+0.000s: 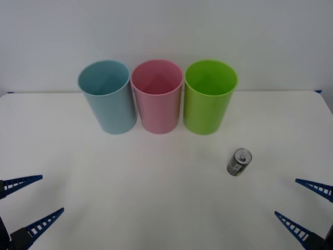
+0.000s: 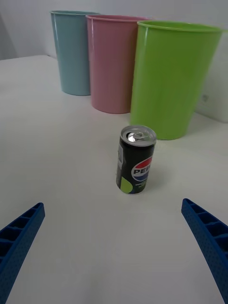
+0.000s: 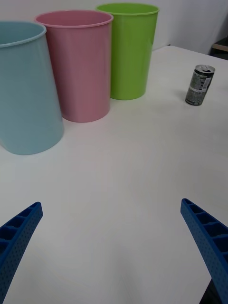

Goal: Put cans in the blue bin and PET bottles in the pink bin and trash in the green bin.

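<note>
The right hand (image 1: 303,200) hovers low over the near right corner of the white tabletop (image 1: 156,182), its blue ribbed fingers (image 2: 209,240) spread wide and holding nothing. The left hand (image 1: 32,200) sits at the near left corner in the same way, fingers (image 3: 19,237) wide apart and empty. Ahead of the right hand, well apart from it, the can (image 1: 239,162) stands upright on the tabletop, right of centre; the right wrist view shows its dark label with a round red, white and blue logo and its shiny pull-tab top (image 2: 138,135). The can is untouched and stands clear of both hands. Farther back, three tall tapered bins stand upright and open-topped in a row near the far edge. The green bin (image 1: 209,98) is the one nearest the can, which stands in front of it and a little to the right, not touching. The pink bin (image 1: 157,97) stands in the middle, just beside the green bin. The blue bin (image 1: 107,97) is at the left end, just beside the pink bin and farthest from the can.
</note>
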`<state>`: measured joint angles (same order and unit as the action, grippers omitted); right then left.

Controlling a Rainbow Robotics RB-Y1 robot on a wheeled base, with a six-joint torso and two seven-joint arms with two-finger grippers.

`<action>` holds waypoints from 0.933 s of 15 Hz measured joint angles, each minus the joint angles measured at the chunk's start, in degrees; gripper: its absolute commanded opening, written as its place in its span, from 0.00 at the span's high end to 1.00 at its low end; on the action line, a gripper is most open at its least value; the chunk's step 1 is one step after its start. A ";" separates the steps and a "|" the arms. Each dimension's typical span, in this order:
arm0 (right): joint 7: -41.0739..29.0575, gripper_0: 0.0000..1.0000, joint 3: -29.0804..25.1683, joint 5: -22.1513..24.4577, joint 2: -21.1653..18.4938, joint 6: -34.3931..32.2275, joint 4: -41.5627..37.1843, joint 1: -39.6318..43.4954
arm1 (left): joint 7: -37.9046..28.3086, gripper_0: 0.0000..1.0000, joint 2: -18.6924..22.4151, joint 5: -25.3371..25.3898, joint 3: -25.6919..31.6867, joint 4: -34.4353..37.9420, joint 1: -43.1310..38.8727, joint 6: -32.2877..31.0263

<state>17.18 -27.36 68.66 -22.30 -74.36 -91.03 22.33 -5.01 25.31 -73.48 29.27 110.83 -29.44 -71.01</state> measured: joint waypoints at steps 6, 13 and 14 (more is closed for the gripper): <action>4.07 0.00 3.09 -0.40 0.05 2.28 9.10 -5.41 | 0.00 0.00 0.00 0.00 0.00 0.00 0.00 0.00; 6.31 0.00 10.53 -3.38 2.00 13.06 9.41 -6.71 | 0.00 0.00 0.00 0.00 0.00 0.00 0.00 0.00; 6.58 0.00 10.56 -3.09 3.15 13.53 9.44 -6.90 | 0.00 0.00 0.00 0.00 0.00 0.00 0.00 0.00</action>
<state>23.76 -16.80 65.57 -19.14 -60.84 -81.59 15.43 -5.01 25.31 -73.48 29.27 110.83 -29.44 -71.01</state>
